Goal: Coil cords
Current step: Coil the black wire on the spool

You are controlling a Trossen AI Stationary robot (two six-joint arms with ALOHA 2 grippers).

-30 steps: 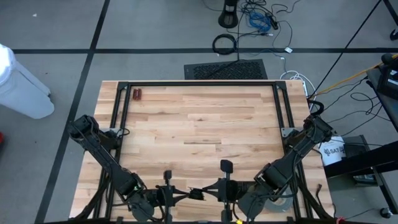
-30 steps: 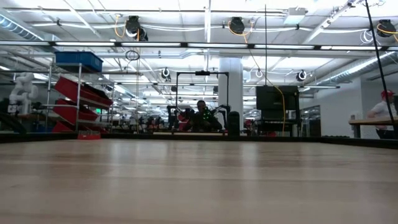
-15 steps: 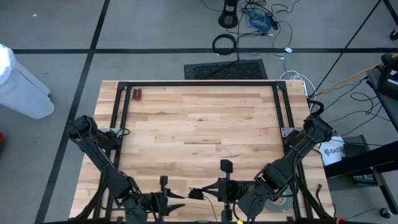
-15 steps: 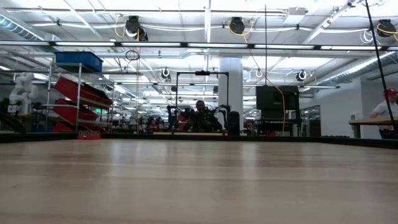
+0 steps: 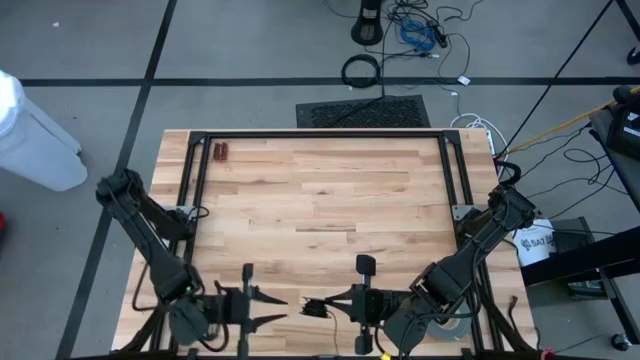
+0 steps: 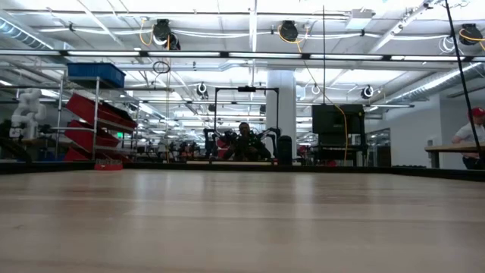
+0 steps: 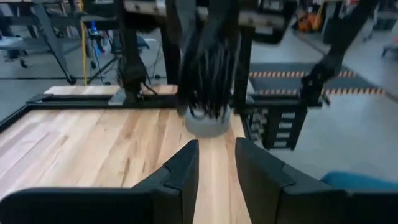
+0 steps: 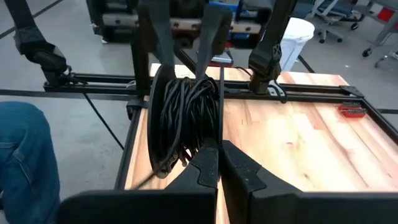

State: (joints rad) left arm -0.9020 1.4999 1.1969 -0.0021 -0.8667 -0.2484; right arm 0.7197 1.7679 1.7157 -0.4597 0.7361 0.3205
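My right claw [image 5: 322,305] pinches the coiled cord [image 5: 313,307], a small black bundle hanging from its closed tips. My left claw [image 5: 281,310] stands open and empty just beside it (released, I judge). Next I would bring my left claw back to the coil. Bare wooden tabletop [image 5: 320,200] ahead; workshop shelving beyond.

Wooden surface with clutter around it

The pale butcher-block surface [image 5: 320,200] carries a small red item [image 5: 220,152] near its far left corner; beyond, a dark floor mat [image 5: 363,111], a black cable loop [image 5: 361,70], and a white bin [image 5: 35,130] on the floor.
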